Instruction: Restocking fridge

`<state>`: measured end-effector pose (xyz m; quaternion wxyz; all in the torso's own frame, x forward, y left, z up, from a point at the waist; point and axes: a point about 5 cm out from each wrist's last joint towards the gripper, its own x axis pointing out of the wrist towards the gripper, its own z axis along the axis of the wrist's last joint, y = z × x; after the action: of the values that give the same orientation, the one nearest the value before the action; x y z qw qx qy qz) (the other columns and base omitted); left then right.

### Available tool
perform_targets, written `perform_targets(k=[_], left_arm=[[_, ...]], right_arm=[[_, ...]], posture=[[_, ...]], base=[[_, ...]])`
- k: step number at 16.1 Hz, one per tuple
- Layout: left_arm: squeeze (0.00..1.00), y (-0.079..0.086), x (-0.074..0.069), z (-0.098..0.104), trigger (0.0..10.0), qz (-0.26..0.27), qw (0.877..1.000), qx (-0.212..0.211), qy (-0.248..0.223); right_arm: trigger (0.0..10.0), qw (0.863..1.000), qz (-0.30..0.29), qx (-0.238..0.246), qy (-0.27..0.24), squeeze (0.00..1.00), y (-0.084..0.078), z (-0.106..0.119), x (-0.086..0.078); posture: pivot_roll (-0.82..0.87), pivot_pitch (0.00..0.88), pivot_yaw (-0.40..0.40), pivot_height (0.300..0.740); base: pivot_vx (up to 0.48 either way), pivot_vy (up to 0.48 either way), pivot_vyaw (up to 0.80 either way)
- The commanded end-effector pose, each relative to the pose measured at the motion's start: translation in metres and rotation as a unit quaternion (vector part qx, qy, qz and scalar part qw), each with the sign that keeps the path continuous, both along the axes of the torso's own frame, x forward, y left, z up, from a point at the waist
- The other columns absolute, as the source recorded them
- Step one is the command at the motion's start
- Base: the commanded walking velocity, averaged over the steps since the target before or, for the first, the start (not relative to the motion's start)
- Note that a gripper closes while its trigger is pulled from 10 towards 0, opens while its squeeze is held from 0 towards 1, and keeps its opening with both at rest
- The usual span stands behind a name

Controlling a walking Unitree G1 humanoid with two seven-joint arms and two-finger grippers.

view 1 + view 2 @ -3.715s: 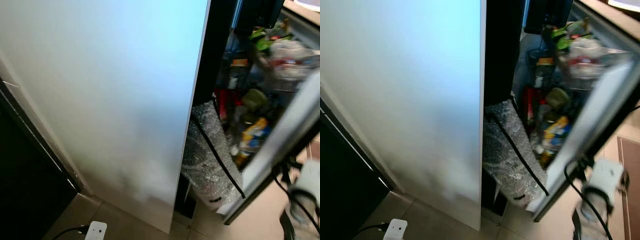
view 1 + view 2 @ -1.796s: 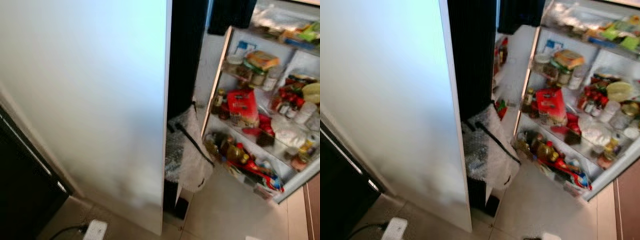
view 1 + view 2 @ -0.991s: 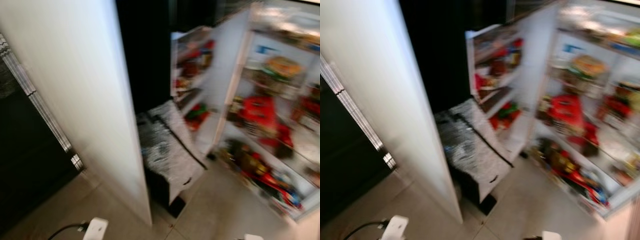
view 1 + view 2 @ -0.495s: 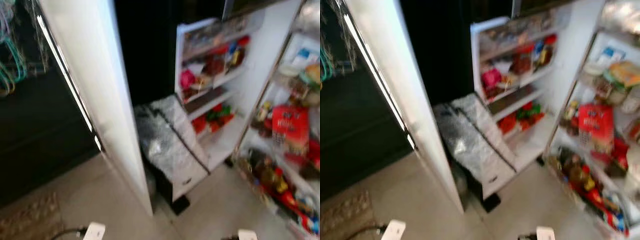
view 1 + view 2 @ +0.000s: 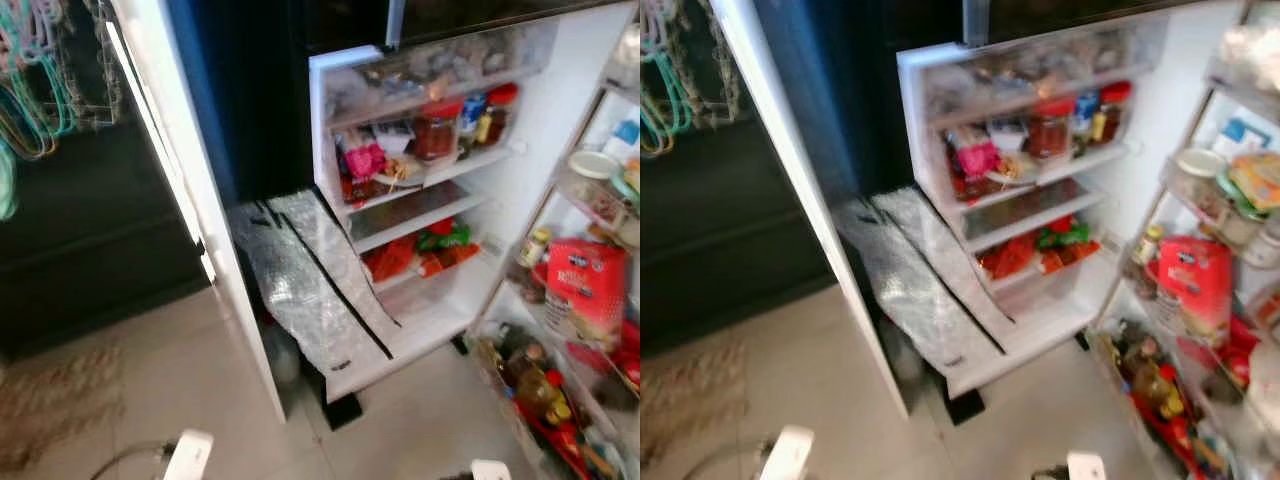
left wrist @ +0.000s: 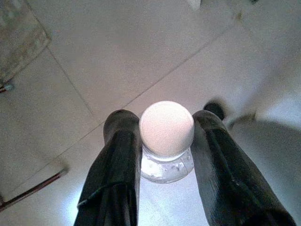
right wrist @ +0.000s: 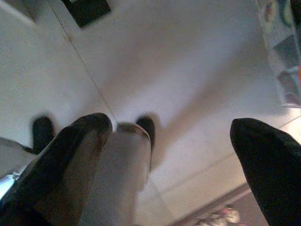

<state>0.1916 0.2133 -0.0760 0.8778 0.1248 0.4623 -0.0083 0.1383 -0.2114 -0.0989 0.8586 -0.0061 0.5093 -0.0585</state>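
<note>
My left gripper (image 6: 165, 141) is clamped on a clear bottle (image 6: 166, 162) with a white cap (image 6: 166, 128), one black finger pressed to each side of its neck, held over the pale tiled floor (image 6: 117, 52). My right gripper (image 7: 171, 141) hangs over the same floor with its fingers spread wide apart. Ahead, the fridge (image 5: 420, 300) stands open, with jars (image 5: 437, 132) on its door shelves and a silver bubble-wrap bag (image 5: 310, 275) leaning at its lower edge.
</note>
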Motion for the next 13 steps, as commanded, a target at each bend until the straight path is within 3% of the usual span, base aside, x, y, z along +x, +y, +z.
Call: perform_targets(k=[1,11,13], left_arm=[[0.00,0.0034,-0.0142,-0.0066,10.0,0.007,1.000,0.001,0.025],[0.00,0.0037,-0.0132,-0.0061,10.0,0.005,1.000,0.001,0.024],[0.00,0.0039,-0.0134,-0.0061,10.0,0.009,1.000,0.002,0.023]], right_arm=[[10.0,1.000,0.005,-0.003,-0.005,0.00,-0.0006,0.0011,0.0024],[10.0,1.000,0.003,-0.021,-0.012,0.00,-0.0019,0.0021,0.0041],[10.0,1.000,0.008,-0.025,-0.012,0.00,-0.0023,0.0023,0.0044]], posture=[[0.02,0.032,0.020,0.740],[0.02,0.031,0.025,0.740],[0.02,0.031,0.025,0.740]], base=[[0.000,-0.345,0.80],[0.000,-0.323,0.00],[0.000,0.000,0.00]])
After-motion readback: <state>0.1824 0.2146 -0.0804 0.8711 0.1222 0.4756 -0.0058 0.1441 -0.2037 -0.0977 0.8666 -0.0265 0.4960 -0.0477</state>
